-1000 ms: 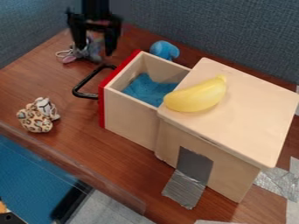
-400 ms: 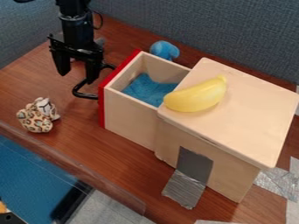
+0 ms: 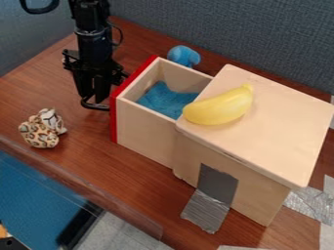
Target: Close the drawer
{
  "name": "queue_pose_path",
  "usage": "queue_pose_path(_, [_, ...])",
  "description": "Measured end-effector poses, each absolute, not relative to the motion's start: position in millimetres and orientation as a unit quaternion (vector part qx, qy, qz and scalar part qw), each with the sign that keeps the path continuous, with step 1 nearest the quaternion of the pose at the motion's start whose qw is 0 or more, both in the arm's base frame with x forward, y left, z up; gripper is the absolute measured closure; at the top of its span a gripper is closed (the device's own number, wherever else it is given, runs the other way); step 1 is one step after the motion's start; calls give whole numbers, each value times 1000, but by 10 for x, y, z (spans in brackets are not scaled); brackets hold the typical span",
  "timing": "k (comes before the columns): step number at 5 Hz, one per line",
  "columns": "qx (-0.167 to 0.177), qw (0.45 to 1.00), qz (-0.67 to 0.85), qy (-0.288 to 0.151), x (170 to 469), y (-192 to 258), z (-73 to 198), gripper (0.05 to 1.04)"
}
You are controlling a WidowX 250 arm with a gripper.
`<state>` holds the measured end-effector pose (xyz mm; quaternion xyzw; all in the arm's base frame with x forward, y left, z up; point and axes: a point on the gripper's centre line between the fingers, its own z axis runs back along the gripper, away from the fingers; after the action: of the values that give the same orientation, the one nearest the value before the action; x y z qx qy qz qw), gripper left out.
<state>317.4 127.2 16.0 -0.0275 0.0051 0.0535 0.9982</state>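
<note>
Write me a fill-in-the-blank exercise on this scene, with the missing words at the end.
The front panel of the drawer is ____.
The yellow fruit on top of the wooden cabinet is a ____.
The cloth inside the drawer is ____.
The gripper is at the drawer's black ____.

Missing words: red; banana; blue; handle.

A yellow, curved plastic banana lies right of a crumpled blue cloth. A rounded blue toy sits far on the brown wooden counter; a spotted tan-and-white plush toy sits left.
</note>
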Motion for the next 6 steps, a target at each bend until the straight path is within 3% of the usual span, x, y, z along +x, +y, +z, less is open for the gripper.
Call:
queue_pose_path(1, [-48,998,47,10,3131,1194,135,920])
queue_pose_path(3, [-73,997,22,4,3091,879,229,953])
queue_pose_path(6, [-97,994,-53,-10,3263,118,400,953])
